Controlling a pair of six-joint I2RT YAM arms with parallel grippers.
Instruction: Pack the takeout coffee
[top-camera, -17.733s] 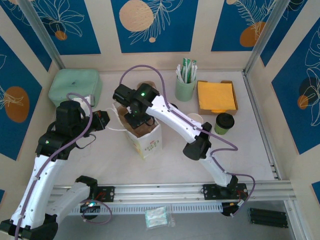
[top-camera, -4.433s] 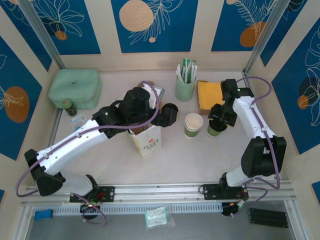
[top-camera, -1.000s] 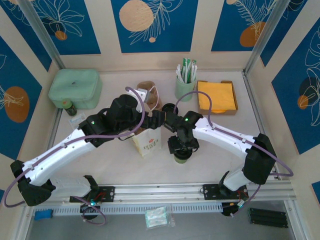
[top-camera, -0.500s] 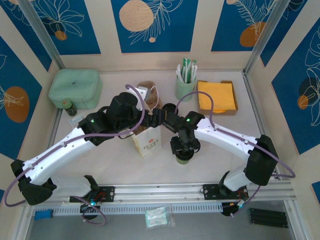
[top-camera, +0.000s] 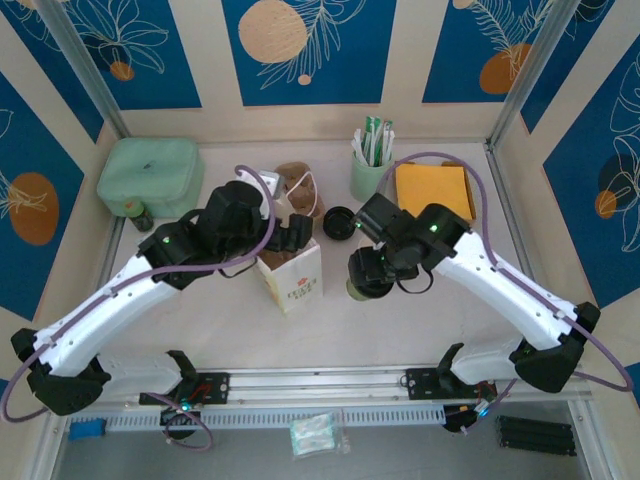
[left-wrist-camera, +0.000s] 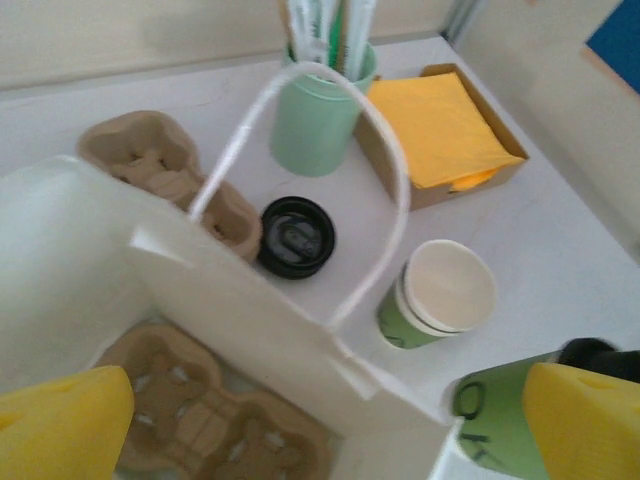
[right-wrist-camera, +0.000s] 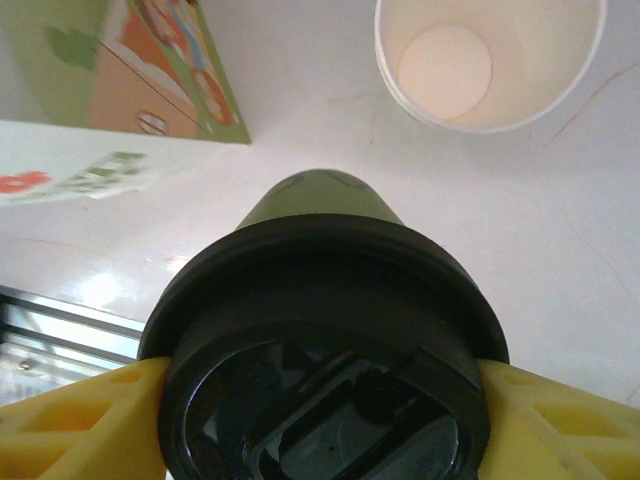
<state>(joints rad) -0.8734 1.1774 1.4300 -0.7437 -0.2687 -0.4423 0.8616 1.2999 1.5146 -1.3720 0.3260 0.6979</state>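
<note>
The takeout coffee (top-camera: 360, 288), a green paper cup with a black lid (right-wrist-camera: 325, 370), is held just right of the white paper bag (top-camera: 296, 280). My right gripper (top-camera: 374, 270) is shut on it, a yellow finger (right-wrist-camera: 70, 425) on each side of the lid. In the left wrist view the cup's green side (left-wrist-camera: 495, 415) shows beside the bag's rim (left-wrist-camera: 230, 300). My left gripper (top-camera: 290, 235) stands open wide at the bag's mouth, one finger (left-wrist-camera: 60, 420) over the inside. A brown cup carrier (left-wrist-camera: 210, 425) lies in the bag.
A lidless paper cup (left-wrist-camera: 445, 295) stands right of the bag, and a loose black lid (top-camera: 338, 222) lies behind it. Farther back are another carrier (top-camera: 298, 185), a mint-green cup of sachets (top-camera: 370, 165), orange napkins in a box (top-camera: 433, 190) and a mint-green case (top-camera: 150, 175).
My right gripper has carried the coffee a little away from the table's near edge, staying beside the bag, and its arm has swung out to the right. The left arm has pulled slightly left.
</note>
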